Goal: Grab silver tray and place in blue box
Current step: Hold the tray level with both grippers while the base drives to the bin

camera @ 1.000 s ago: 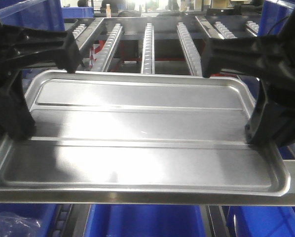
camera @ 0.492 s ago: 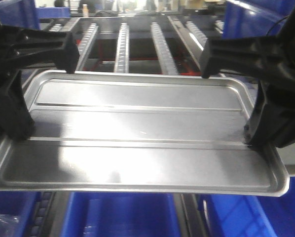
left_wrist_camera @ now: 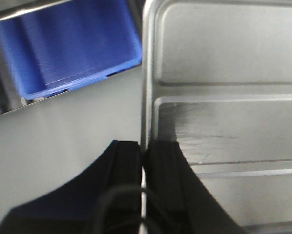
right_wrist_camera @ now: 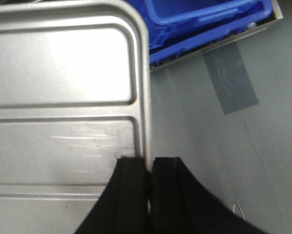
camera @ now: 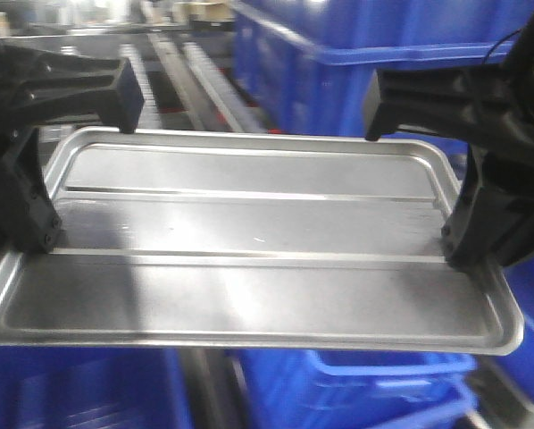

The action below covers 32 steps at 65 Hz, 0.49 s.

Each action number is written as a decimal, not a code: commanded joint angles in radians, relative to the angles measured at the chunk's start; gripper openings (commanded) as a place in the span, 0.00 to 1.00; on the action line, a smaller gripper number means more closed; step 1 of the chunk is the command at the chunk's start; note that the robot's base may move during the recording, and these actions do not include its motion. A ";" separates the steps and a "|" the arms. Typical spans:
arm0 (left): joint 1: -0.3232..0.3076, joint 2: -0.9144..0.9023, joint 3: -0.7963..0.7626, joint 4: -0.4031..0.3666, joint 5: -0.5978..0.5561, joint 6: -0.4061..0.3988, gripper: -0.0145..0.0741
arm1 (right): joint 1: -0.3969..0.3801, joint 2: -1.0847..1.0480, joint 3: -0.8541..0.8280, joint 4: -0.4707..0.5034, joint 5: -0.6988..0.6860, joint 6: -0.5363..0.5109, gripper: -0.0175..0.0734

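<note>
The silver tray (camera: 249, 241) is held level in the air between both arms, its two long ridges running left to right. My left gripper (camera: 35, 241) is shut on the tray's left rim; in the left wrist view (left_wrist_camera: 143, 151) its jaws pinch the rim of the tray (left_wrist_camera: 224, 97). My right gripper (camera: 454, 250) is shut on the right rim; in the right wrist view (right_wrist_camera: 148, 163) its jaws clamp the edge of the tray (right_wrist_camera: 63, 87). A blue box (camera: 374, 384) lies below the tray's front right; it also shows in the right wrist view (right_wrist_camera: 204, 19).
Stacked blue crates (camera: 356, 71) stand behind the tray at right. A roller rack (camera: 178, 63) shows at back left. Another blue crate (left_wrist_camera: 73, 48) and grey floor (left_wrist_camera: 63, 126) lie below the left gripper. Grey floor with a tape patch (right_wrist_camera: 229, 78) lies below the right.
The whole view has swung sideways: the roller rack slid off to the left and blue crates came in behind and below. The tray and both grippers keep their hold.
</note>
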<state>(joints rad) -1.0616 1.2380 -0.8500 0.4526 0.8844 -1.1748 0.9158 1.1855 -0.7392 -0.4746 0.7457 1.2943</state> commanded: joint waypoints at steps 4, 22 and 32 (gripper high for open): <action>-0.007 -0.023 -0.026 0.027 -0.027 -0.012 0.15 | 0.001 -0.020 -0.027 -0.046 -0.033 0.003 0.25; -0.007 -0.023 -0.026 0.027 -0.027 -0.012 0.15 | 0.001 -0.020 -0.027 -0.046 -0.033 0.003 0.25; -0.007 -0.023 -0.026 0.027 -0.027 -0.012 0.15 | 0.001 -0.020 -0.027 -0.046 -0.033 0.003 0.25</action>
<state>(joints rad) -1.0616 1.2380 -0.8500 0.4526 0.8829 -1.1748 0.9158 1.1855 -0.7392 -0.4746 0.7457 1.2943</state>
